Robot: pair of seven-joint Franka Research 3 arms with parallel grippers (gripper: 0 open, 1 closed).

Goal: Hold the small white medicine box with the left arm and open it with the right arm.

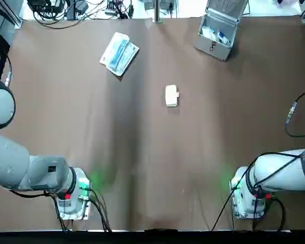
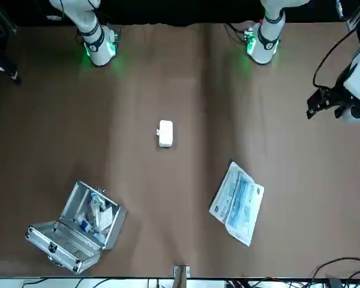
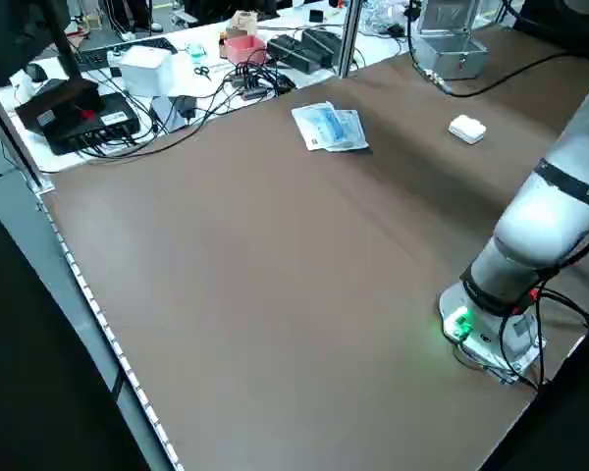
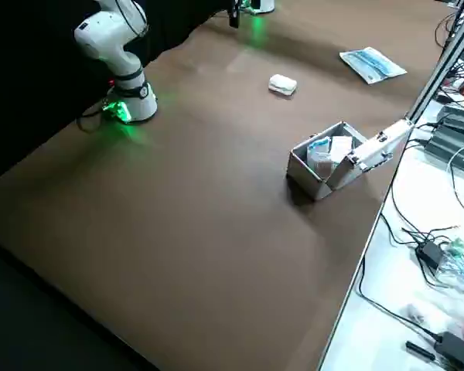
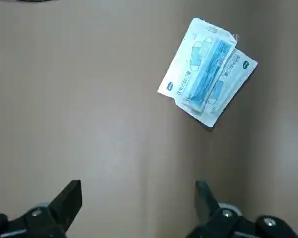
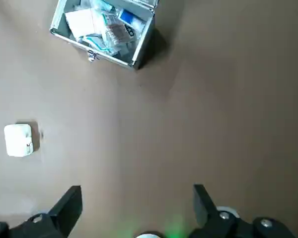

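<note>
The small white medicine box (image 1: 171,95) lies flat near the middle of the brown table, alone and closed; it also shows in the front view (image 2: 165,133) and the right wrist view (image 6: 19,140). My left gripper (image 5: 137,204) hangs high over the table's left half, open and empty, looking down at a mask packet. My right gripper (image 6: 136,203) is also raised, open and empty, over the right half, well apart from the box. Both arm bases stand at the near edge.
A blue-and-white mask packet (image 1: 119,53) lies at the far left. An open metal case (image 1: 218,30) with small items inside stands at the far right. Cables and desk clutter (image 3: 226,59) lie beyond the table's far edge.
</note>
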